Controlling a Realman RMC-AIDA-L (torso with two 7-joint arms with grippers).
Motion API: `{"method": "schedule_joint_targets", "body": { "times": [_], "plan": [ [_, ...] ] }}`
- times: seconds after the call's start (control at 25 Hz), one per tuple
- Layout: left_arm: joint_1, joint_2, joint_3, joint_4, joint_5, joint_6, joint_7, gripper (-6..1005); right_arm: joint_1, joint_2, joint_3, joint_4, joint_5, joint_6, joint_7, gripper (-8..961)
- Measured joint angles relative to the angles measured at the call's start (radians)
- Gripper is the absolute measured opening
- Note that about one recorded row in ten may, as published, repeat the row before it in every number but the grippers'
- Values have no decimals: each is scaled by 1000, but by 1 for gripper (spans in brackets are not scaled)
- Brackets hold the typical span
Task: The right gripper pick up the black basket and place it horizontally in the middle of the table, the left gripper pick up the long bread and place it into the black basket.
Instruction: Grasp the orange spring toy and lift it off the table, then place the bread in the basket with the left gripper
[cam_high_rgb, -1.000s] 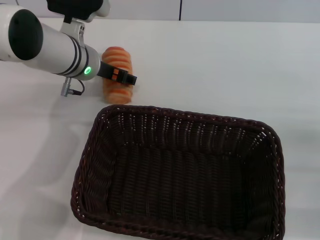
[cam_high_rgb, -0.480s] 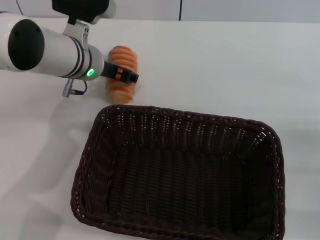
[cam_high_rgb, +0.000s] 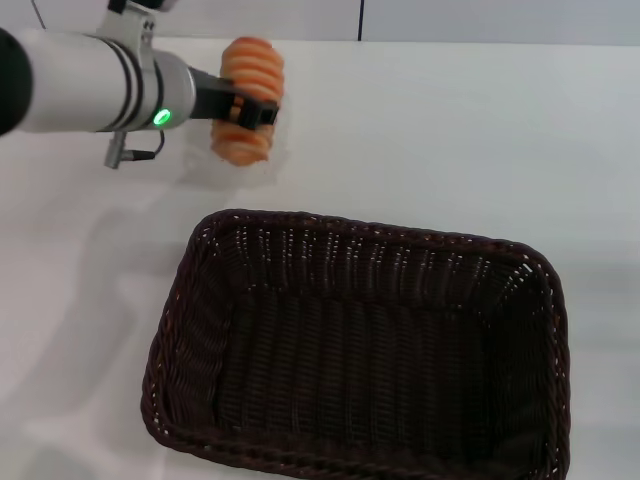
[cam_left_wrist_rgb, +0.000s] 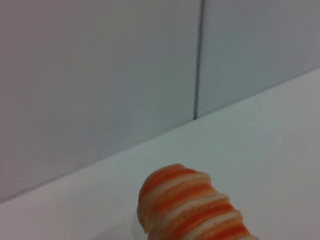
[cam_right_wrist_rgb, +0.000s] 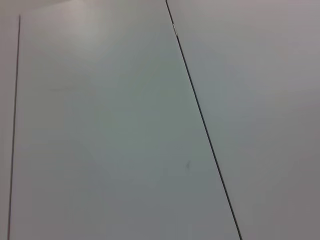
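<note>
The long bread (cam_high_rgb: 250, 100), orange and cream striped, hangs above the white table (cam_high_rgb: 450, 130) at the far left, held in my left gripper (cam_high_rgb: 248, 110), which is closing on its middle. The bread's end also shows in the left wrist view (cam_left_wrist_rgb: 192, 210). The black basket (cam_high_rgb: 360, 350) lies lengthwise across the near middle of the table, empty, nearer to me than the bread and to its right. My right gripper is out of view; the right wrist view shows only a pale wall.
A grey-white wall with a dark seam (cam_high_rgb: 360, 20) runs along the table's far edge. My left arm (cam_high_rgb: 90, 85) reaches in from the far left, its green light (cam_high_rgb: 160, 117) lit.
My left gripper has lifted the long bread off the table nearly straight up. The basket has not moved.
</note>
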Motion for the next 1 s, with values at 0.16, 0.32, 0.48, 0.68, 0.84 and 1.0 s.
{"method": "schedule_joint_targets", "body": {
  "times": [0.16,0.32,0.48,0.68,0.84,1.0],
  "plan": [
    [111,2,-34,-259,-93,-134,131,615,-2,0,-1,1,0,-1,0,-1],
    [183,4,-80,-422,-236,-264,280,570,-2,0,-1,1,0,-2,0,-1],
    [213,4,-231,-504,-508,-503,504,520,4,0,0,5,0,-2,0,-1],
    [219,4,-373,-463,-719,-717,674,476,6,0,0,5,0,-2,0,-1],
    [239,2,-374,-441,-747,-795,731,452,-3,0,1,5,0,-15,0,-1],
    [240,2,-370,-418,-753,-851,780,434,-7,0,7,7,0,-26,0,-1]
  ]
}}
